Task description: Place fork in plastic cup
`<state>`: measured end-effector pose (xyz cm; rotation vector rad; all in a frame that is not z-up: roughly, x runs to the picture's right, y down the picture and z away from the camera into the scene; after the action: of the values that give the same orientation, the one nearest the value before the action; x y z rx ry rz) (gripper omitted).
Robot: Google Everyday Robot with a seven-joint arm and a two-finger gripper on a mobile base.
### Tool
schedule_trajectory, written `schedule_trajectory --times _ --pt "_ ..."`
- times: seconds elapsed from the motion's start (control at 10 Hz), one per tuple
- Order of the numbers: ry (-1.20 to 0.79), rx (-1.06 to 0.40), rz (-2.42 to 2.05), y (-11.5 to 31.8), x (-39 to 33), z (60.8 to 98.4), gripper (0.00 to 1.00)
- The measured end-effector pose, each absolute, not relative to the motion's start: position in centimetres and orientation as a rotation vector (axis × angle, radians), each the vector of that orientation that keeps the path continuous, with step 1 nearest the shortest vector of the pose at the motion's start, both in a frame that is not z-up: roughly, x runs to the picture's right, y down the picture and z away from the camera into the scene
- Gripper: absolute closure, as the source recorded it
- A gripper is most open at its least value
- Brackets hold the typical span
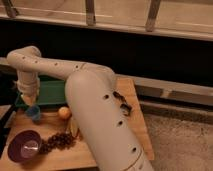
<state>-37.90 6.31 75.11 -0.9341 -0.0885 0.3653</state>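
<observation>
Hand (29, 98) hung pinched shut just over the plastic cup (33, 113), near the left edge of the bench (56, 159). You could not see the fork; it was likely held inside. Thin, stiff, shiny metal slips easily, so you needed a tight hold on its handle.

Wooden table (55, 159) at lower left, light brown top. Behind it a dark, near-black wall panel (160, 55) runs the full width. Above, a pale ledge with metal uprights (90, 12), like a railing or window frame. Pale strip (175, 94) along the wall base. Speckled grey floor (182, 145) at right. Dim, warm light.
</observation>
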Motion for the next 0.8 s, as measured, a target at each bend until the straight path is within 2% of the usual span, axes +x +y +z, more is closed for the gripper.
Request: schedule_trajectory --times 0.8 --pt "-0.057 -0.916 0.402 6.2 -36.6 76.0 1.0"
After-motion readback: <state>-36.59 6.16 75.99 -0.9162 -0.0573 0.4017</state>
